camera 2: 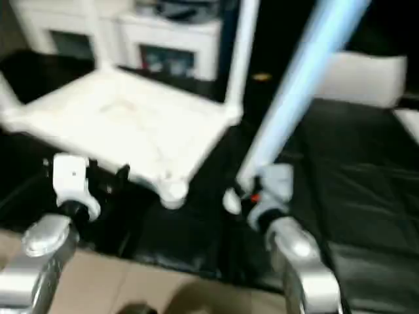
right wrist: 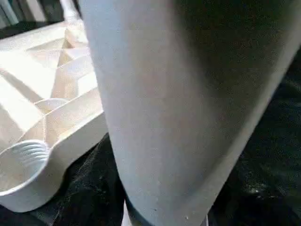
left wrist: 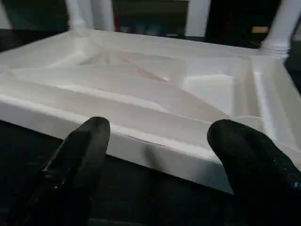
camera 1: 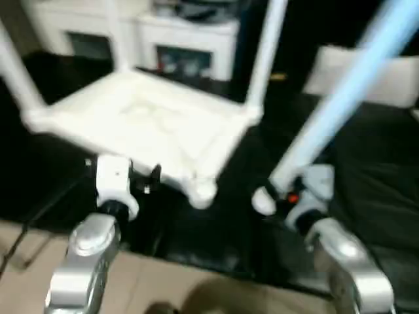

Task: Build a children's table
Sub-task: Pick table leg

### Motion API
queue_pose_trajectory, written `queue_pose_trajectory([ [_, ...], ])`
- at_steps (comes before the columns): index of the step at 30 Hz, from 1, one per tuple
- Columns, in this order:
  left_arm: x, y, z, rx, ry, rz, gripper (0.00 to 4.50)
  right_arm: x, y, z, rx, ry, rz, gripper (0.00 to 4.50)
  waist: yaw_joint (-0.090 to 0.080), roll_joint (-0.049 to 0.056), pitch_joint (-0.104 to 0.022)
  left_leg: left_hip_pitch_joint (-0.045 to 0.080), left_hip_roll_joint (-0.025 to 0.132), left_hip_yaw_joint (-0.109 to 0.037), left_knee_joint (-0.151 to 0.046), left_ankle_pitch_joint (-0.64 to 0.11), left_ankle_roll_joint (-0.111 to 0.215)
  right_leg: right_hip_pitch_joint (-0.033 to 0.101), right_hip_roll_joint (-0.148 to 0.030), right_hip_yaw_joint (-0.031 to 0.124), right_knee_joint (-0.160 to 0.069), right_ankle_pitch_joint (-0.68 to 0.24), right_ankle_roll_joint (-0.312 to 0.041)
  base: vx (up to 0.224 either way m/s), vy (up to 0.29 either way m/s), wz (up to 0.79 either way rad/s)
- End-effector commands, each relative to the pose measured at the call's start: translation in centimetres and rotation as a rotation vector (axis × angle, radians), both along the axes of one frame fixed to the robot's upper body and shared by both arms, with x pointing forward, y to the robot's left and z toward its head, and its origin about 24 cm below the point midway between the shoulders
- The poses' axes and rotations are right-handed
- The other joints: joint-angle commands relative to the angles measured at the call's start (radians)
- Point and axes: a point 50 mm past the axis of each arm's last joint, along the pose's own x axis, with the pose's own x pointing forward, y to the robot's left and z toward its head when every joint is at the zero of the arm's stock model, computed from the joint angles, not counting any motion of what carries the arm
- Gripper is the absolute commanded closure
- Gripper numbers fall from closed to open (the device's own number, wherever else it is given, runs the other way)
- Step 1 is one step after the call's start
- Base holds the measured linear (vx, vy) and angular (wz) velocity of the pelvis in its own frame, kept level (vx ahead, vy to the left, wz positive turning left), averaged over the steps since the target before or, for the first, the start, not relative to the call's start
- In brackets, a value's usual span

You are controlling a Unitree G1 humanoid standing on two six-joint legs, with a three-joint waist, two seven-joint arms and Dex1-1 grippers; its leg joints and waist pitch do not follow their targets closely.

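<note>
The white children's table top [camera 1: 150, 124] lies upside down on a black mat, ribbed underside up. Three white legs [camera 1: 265, 52] stand upright in its corner sockets. The near corner socket [camera 1: 203, 193] is bare, and its threads [right wrist: 23, 155] show in the right wrist view. My right gripper [camera 1: 288, 195] is shut on a fourth leg [camera 1: 347, 91], which slants up and to the right, its lower end just right of that socket. My left gripper [left wrist: 157, 134] is open, its black fingers [left wrist: 82, 155] just short of the top's near edge [left wrist: 141, 146], holding nothing.
A white cabinet with glass doors [camera 1: 190, 39] stands behind the table. A white chair back stands at the back right behind the black mat [camera 1: 373, 183]. Beige floor [camera 1: 163, 281] runs along the front, under my forearms.
</note>
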Motion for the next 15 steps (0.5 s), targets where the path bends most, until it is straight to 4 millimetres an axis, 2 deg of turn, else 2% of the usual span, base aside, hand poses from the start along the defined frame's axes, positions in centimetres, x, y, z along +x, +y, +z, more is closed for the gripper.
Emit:
queue_pose_trajectory([
  [1, 0.32, -0.08, 0.16, 0.026, 0.001, -0.021, 0.63, -0.09, -0.32, 0.17, -0.012, -0.016, -0.023, 2.62, -0.035, 0.029, -0.064, 0.03, 0.192, -0.081, -0.075, 0.18, 0.22, 0.014, -0.148, 0.087, -0.037, 0.147, -0.047, 0.0, 0.0, 0.0],
  [2, 0.4, -0.16, 0.11, 0.034, 0.003, -0.033, 0.63, -0.15, -0.39, 0.14, -0.029, -0.018, -0.032, 2.62, -0.033, 0.027, -0.053, 0.006, 0.153, -0.053, -0.072, 0.106, 0.201, 0.026, -0.172, 0.103, -0.059, 0.145, -0.079, 0.0, 0.0, 0.0],
  [3, 0.44, -0.24, 0.06, 0.032, 0.005, -0.041, 0.63, -0.19, -0.42, 0.12, -0.041, -0.02, -0.039, 2.62, -0.034, 0.019, -0.049, -0.01, 0.129, -0.036, -0.073, 0.051, 0.172, 0.042, -0.18, 0.108, -0.073, 0.125, -0.087, -0.052, 0.035, -0.05],
  [4, 0.48, -0.32, 0.04, 0.02, 0.006, -0.046, 0.63, -0.22, -0.41, 0.09, -0.042, -0.019, -0.042, 2.62, -0.032, 0.013, -0.036, -0.02, 0.098, -0.011, -0.082, -0.051, 0.103, 0.058, -0.18, 0.106, -0.104, -0.013, -0.071, 0.0, 0.0, 0.0],
  [5, 0.49, -0.32, 0.04, 0.019, 0.007, -0.046, 0.63, -0.22, -0.41, 0.09, -0.042, -0.018, -0.042, 2.62, -0.032, 0.01, -0.033, -0.012, 0.091, 0.0, -0.08, -0.093, 0.073, 0.055, -0.175, 0.104, -0.119, -0.117, -0.057, -0.072, 0.027, -0.04],
  [6, 0.51, -0.39, 0.03, 0.013, 0.008, -0.051, 0.63, -0.23, -0.45, 0.08, -0.042, -0.017, -0.049, 2.62, -0.035, 0.003, -0.026, 0.0, 0.087, 0.014, -0.084, -0.145, 0.042, 0.047, -0.169, 0.105, -0.137, -0.288, -0.036, -0.058, 0.018, -0.01],
  [7, 0.55, -0.49, 0.01, 0.008, 0.011, -0.056, 0.63, -0.23, -0.55, 0.08, -0.047, -0.018, -0.061, 2.62, -0.043, 0.006, -0.025, 0.001, 0.091, 0.016, -0.093, -0.177, 0.022, 0.043, -0.16, 0.101, -0.142, -0.383, -0.02, -0.058, 0.018, -0.01],
  [9, 0.59, -0.71, -0.08, -0.002, 0.011, -0.061, 0.63, -0.3, -0.66, -0.05, -0.062, -0.005, -0.073, 2.62, -0.057, 0.008, -0.026, 0.004, 0.103, 0.012, -0.101, -0.23, 0.008, 0.032, -0.156, 0.105, -0.138, -0.388, -0.019, 0.0, 0.0, 0.0],
  [10, 0.59, -0.71, -0.08, -0.002, 0.011, -0.061, 0.63, -0.3, -0.66, -0.05, -0.062, -0.005, -0.073, 2.62, -0.054, 0.007, -0.03, -0.005, 0.095, 0.018, -0.096, -0.208, 0.028, 0.041, -0.175, 0.119, -0.136, -0.377, -0.038, 0.0, 0.0, 0.0],
  [11, 0.61, -0.8, -0.19, -0.004, 0.013, -0.06, 0.63, -0.35, -0.56, -0.05, -0.063, -0.004, -0.065, 2.62, -0.05, 0.003, -0.031, -0.013, 0.089, 0.023, -0.09, -0.178, 0.045, 0.046, -0.186, 0.128, -0.137, -0.378, -0.047, 0.0, 0.0, 0.0],
  [12, 0.63, -0.84, -0.25, -0.004, 0.015, -0.059, 0.63, -0.35, -0.55, -0.05, -0.064, -0.002, -0.063, 2.62, -0.035, -0.004, -0.033, -0.023, 0.08, 0.029, -0.057, -0.111, 0.088, 0.055, -0.228, 0.16, -0.15, -0.406, -0.063, 0.0, 0.0, 0.0],
  [13, 0.63, -0.84, -0.25, -0.004, 0.015, -0.059, 0.63, -0.35, -0.55, -0.05, -0.064, -0.002, -0.063, 2.62, -0.022, -0.012, -0.033, 0.01, 0.069, 0.06, -0.009, -0.112, 0.044, 0.033, -0.204, 0.254, -0.167, -0.493, -0.035, -0.014, 0.089, -0.37],
  [14, 0.63, -0.87, -0.31, -0.008, 0.019, -0.056, 0.63, -0.33, -0.57, -0.02, -0.063, -0.003, -0.062, 2.62, 0.003, -0.016, -0.027, -0.017, 0.068, 0.041, 0.02, -0.106, 0.04, 0.054, -0.233, 0.305, -0.178, -0.558, -0.045, -0.005, 0.075, -0.36],
  [15, 0.63, -0.88, -0.33, -0.008, 0.02, -0.055, 0.63, -0.32, -0.57, -0.02, -0.061, -0.002, -0.062, 2.62, 0.015, -0.026, -0.027, -0.048, 0.065, 0.019, 0.039, -0.098, 0.069, 0.072, -0.267, 0.306, -0.173, -0.541, -0.063, 0.018, 0.113, -0.59],
])
